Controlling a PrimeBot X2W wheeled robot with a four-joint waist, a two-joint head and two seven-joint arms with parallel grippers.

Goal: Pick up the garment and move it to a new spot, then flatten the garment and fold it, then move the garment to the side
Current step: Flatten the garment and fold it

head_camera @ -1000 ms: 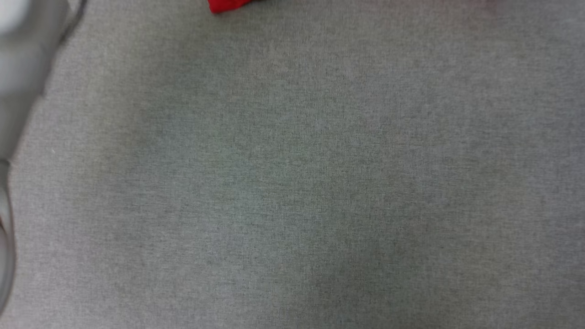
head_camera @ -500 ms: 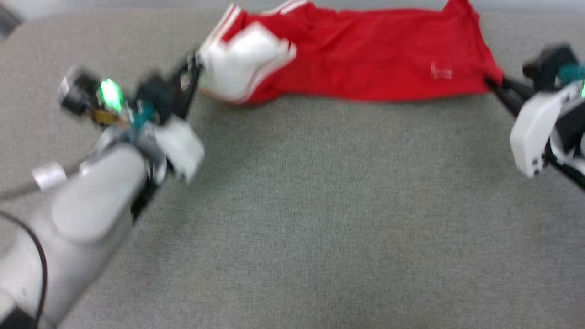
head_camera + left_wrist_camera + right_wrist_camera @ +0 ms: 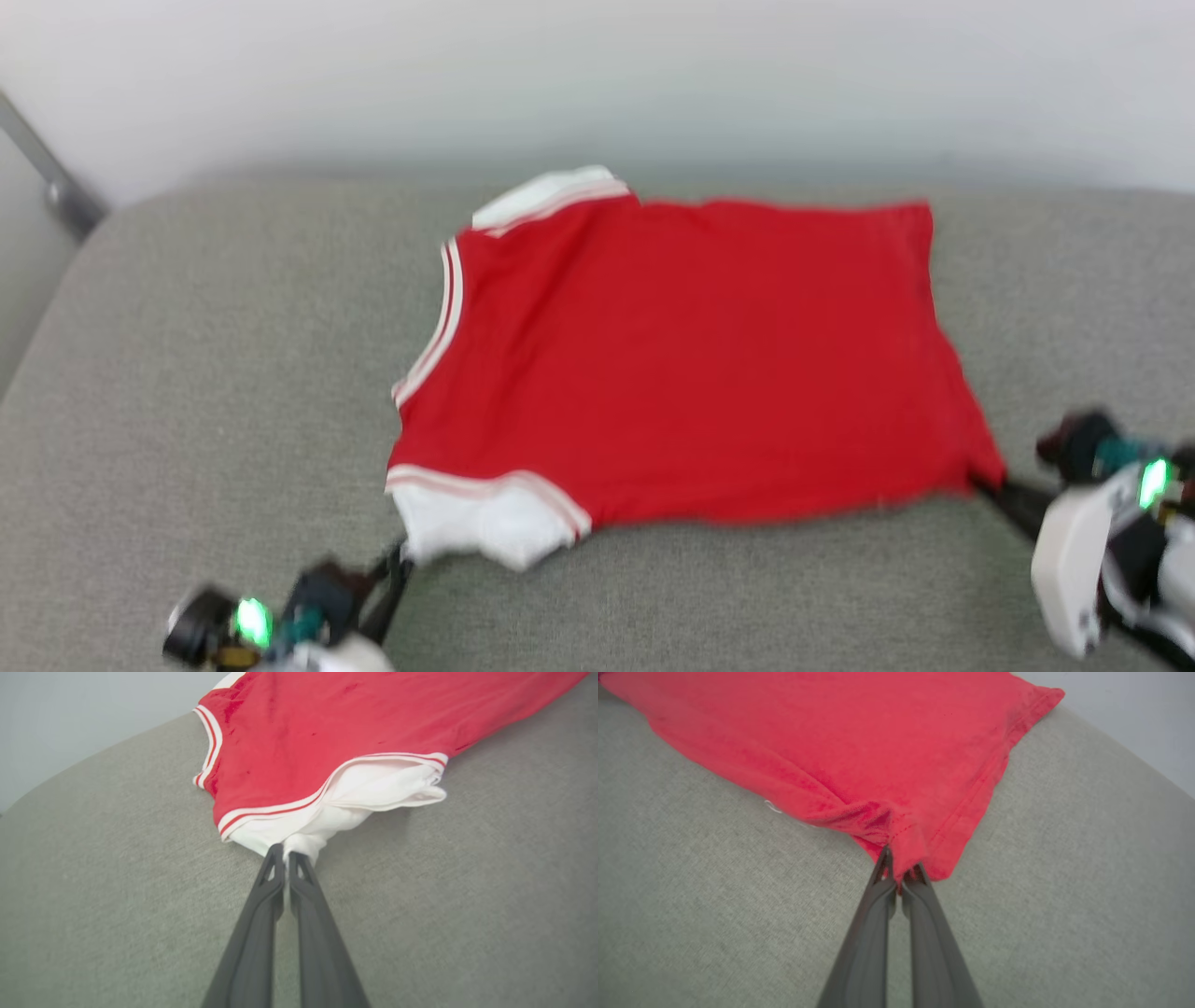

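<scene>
On the grey cushion the T-shirt lies spread out almost flat, near the far edge, where a pale wall rises behind it. Its sleeve end is on the robot's left and its hem is on the right. The body is red. The near sleeve is white, with white-and-red stripes along the seam, and it sits a little crumpled at the front left corner. The far sleeve shows as a white strip with the same stripes at the back left corner.

The left gripper is closed on the edge of the near sleeve. Its two dark fingers are pressed together, with a small bunch of white cloth pinched between the tips, low over the cushion. The right gripper is closed on the near hem corner. The red cloth gathers into a few folds where the tips pinch it, and the stitched hem runs away from there to the far corner. A small white printed mark shows at the front edge of the shirt, close to this gripper. In the head view both grippers reach in from the bottom corners, well apart, each with a green light glowing on its wrist. That view is somewhat blurred.
</scene>
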